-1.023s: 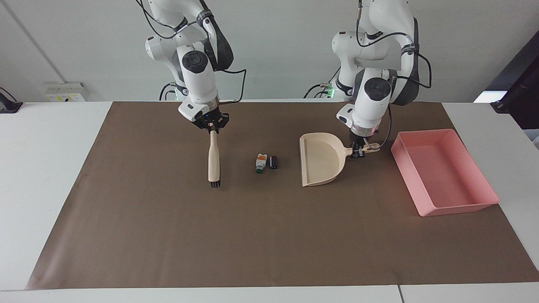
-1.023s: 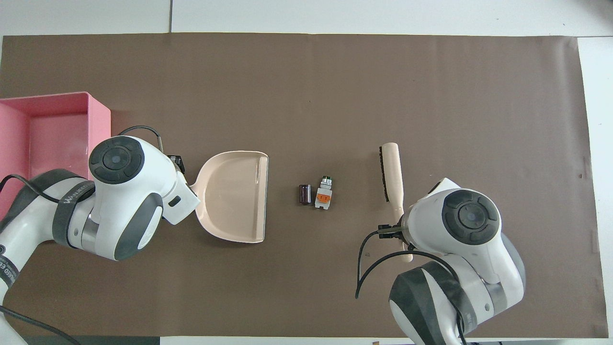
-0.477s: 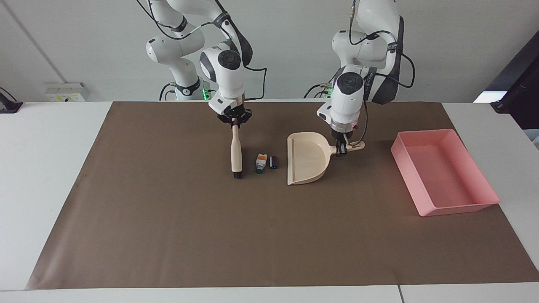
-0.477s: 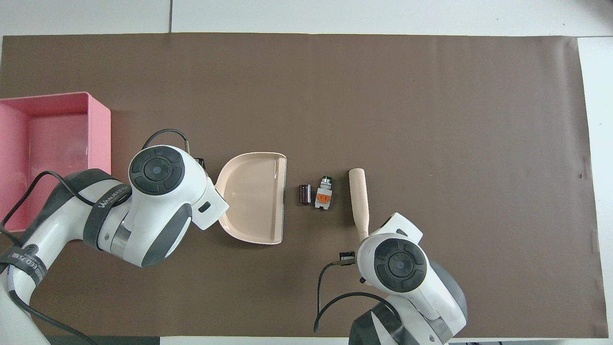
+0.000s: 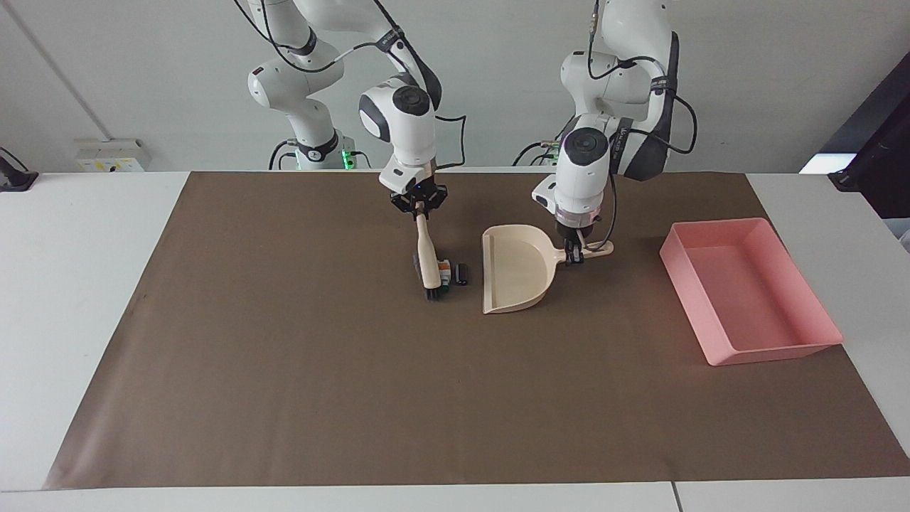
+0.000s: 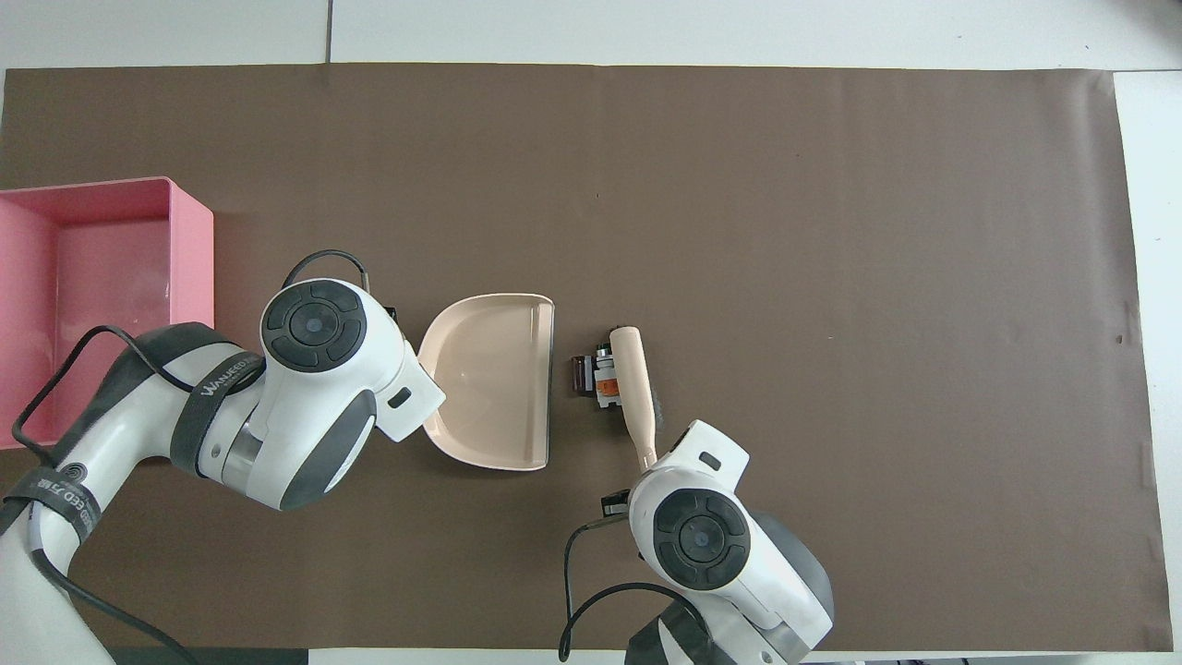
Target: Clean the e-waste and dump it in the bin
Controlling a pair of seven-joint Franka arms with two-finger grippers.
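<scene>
The e-waste lies mid-mat: a white piece with an orange band (image 5: 445, 271) (image 6: 605, 380) and a dark cylinder (image 5: 462, 274) (image 6: 582, 374) beside it. My right gripper (image 5: 419, 208) is shut on the handle of a beige brush (image 5: 427, 256) (image 6: 632, 383), whose bristle end rests against the white piece. My left gripper (image 5: 574, 253) is shut on the handle of a beige dustpan (image 5: 515, 267) (image 6: 489, 379). The pan's open edge faces the pieces, a short gap from the cylinder. The pink bin (image 5: 775, 353) (image 6: 192, 259) sits at the left arm's end.
A brown mat (image 5: 355, 391) covers most of the white table. In the overhead view both wrists hide their own fingertips. Wall sockets and cables lie off the mat near the robots.
The right arm swept the brush sideways across the mat until it reached the white piece. The left arm slid the dustpan toward the pieces, then nearly stopped.
</scene>
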